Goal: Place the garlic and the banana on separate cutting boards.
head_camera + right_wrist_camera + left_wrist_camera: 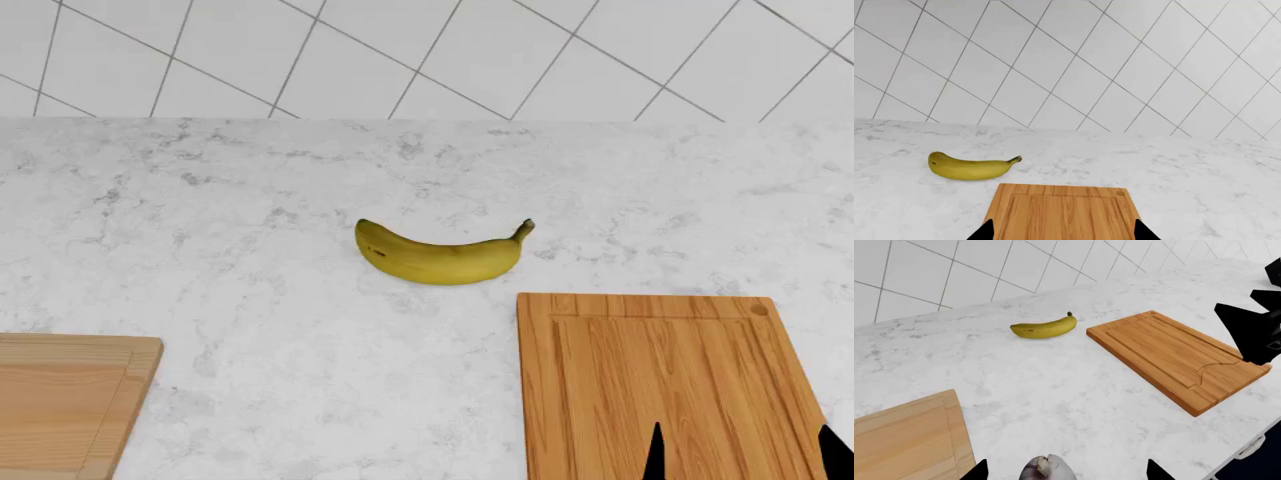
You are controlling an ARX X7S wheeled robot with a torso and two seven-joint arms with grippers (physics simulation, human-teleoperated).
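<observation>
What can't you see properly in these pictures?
- Garlic: left wrist view only, cut off by the edge, so whether the left gripper grips it is unclear.
- Pale board: cut off by the edge in the head and left wrist views.
- Right gripper: only finger tips show, spread over the dark board.
- Banana: its underside.

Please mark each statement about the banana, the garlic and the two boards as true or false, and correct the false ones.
1. The banana lies on the orange-brown cutting board. False: it lies on the marble counter, apart from that board.
2. The garlic shows between the jaws of the left gripper in the left wrist view. True.
3. Both boards are bare in every view. True.
4. The pale cutting board is at the right of the head view. False: it is at the left.
5. The right gripper holds the banana. False: its jaws are open over the orange-brown board.
</observation>
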